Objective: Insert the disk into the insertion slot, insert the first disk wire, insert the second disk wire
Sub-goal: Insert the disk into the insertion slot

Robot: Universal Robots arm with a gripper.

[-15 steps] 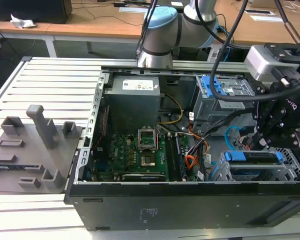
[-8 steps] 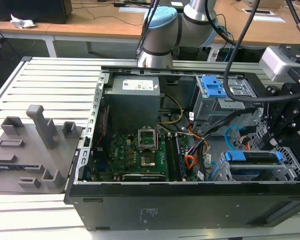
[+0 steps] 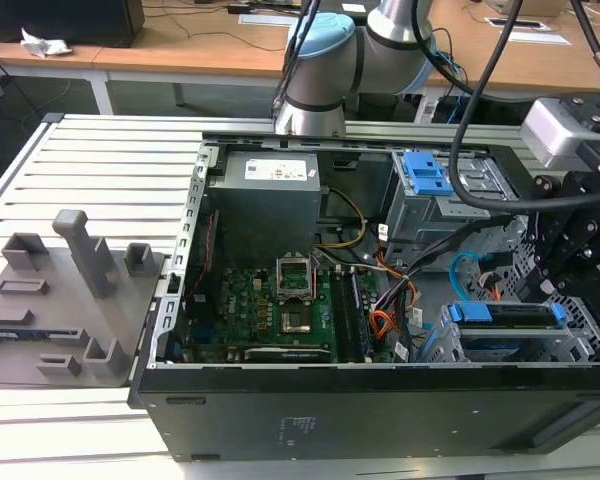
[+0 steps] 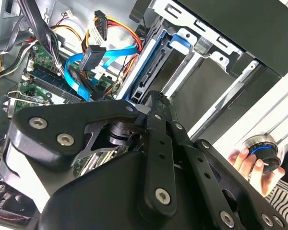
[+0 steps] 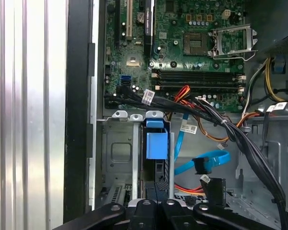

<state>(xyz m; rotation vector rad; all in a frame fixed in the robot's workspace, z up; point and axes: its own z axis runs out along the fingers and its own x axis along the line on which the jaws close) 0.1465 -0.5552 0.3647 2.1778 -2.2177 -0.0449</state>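
Grey moulded fixture (image 3: 70,290) with upright pegs sits at the exterior view's left, on a table (image 3: 110,160) of ribbed aluminium slats. Behind it run pale wooden desks (image 3: 180,45), 1 bearing a crumpled white scrap (image 3: 40,42).

Next along, an open black computer case (image 3: 310,415) lies on its side. Inside are a green motherboard (image 3: 250,305) and a power supply whose white label (image 3: 280,172) carries print too small to read. Red-orange wires (image 3: 380,322) bunch beside the board. In the first wrist view, 3 white tags (image 5: 148,97) hang on the black cable bundle, their print likewise unreadable.

Further right stands the taller bay with its blue latch (image 3: 426,172). Below it the second disk wire (image 3: 464,268) curls in a light-blue loop; in the first wrist view its small dark plug (image 5: 201,165) sits beside the cage, apart from the disk.

The disk (image 3: 505,315) rests in the insertion slot (image 3: 590,335) at the exterior view's right, its blue frame along the top. The first wrist view shows it edge-on (image 5: 156,143) between 2 upright divider plates.

The black gripper (image 3: 580,240) hangs over that cage, directly above the disk's end in the first wrist view (image 5: 156,211). The claw is closed and does not have hold of the disk.

In the second wrist view a person's hand (image 4: 245,163) rests on a round blue-ringed knob (image 4: 264,151) on the slatted table, with a striped sleeve (image 4: 283,201).
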